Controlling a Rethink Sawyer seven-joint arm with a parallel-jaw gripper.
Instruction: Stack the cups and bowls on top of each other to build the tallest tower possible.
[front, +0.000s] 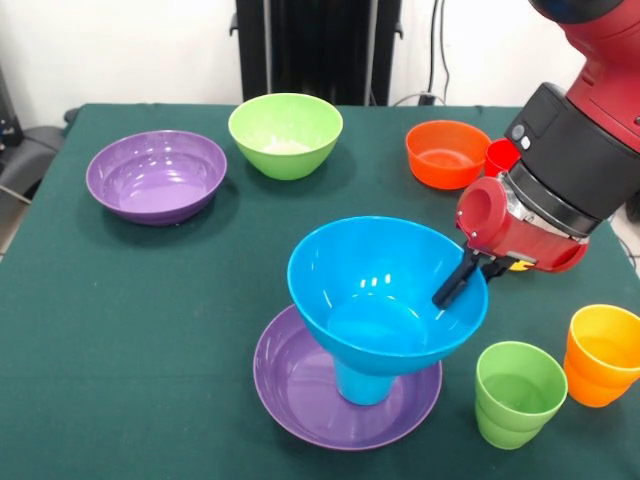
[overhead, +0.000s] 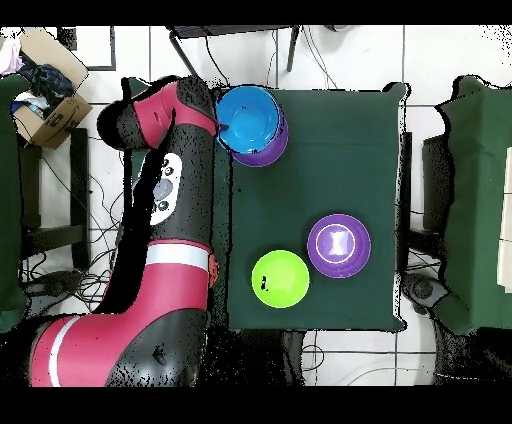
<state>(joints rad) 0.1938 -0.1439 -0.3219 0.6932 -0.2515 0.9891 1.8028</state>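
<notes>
A deep blue bowl rests on an upright blue cup, which stands in a wide purple bowl; together they form the tower. My gripper reaches in from the right and is shut on the blue bowl's right rim, with one black finger showing inside the bowl. A second purple bowl, a light green bowl and an orange bowl stand apart. The green cup and the yellow-orange cup sit at the near right.
A red cup stands beside the orange bowl, partly hidden by my wrist. In the overhead view my arm covers the table's left edge. The green cloth lies bare between the tower and the far bowls.
</notes>
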